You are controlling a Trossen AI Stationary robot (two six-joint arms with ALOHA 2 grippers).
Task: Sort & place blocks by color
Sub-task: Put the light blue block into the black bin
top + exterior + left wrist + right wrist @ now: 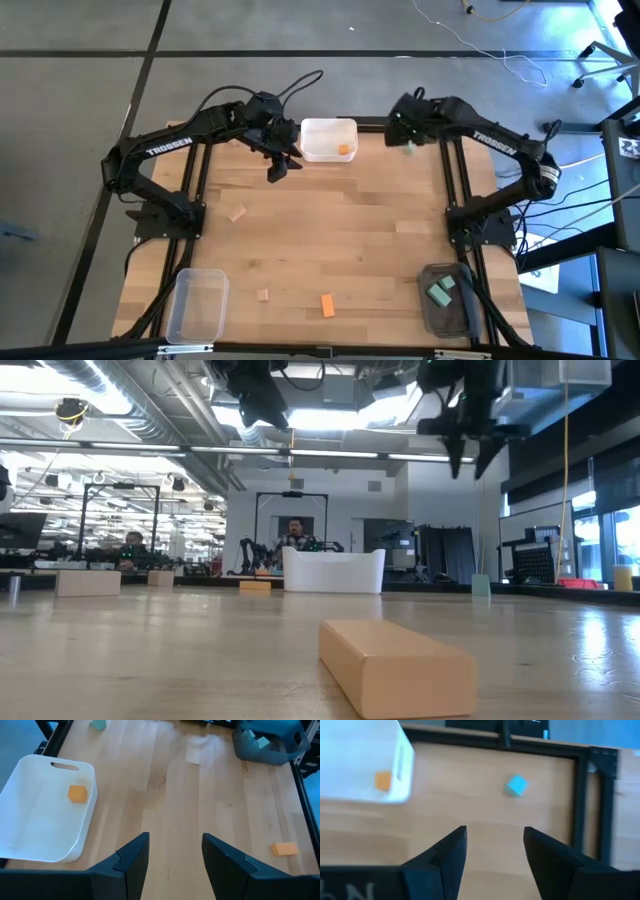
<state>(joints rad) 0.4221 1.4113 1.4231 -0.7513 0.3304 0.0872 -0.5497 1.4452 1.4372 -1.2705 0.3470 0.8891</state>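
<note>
Both grippers hang open above the table's far side and hold nothing. My left gripper [280,165] [175,852] is just off the near left corner of the white bin [328,140] [42,810], in which one orange cube [344,150] [77,793] lies on the floor. My right gripper [408,135] [495,847] is to the right of that bin, over a teal cube [410,148] [516,785] lying on the table. An orange bar [327,305] [285,849] and two tan blocks [237,213] [263,295] also lie on the table.
A clear bin [195,305] stands at the near left corner. A dark bin [448,295] [270,742] at the near right corner holds teal blocks [441,292]. Black frame rails run along the table's left, right and far edges. People show in the room beyond the table.
</note>
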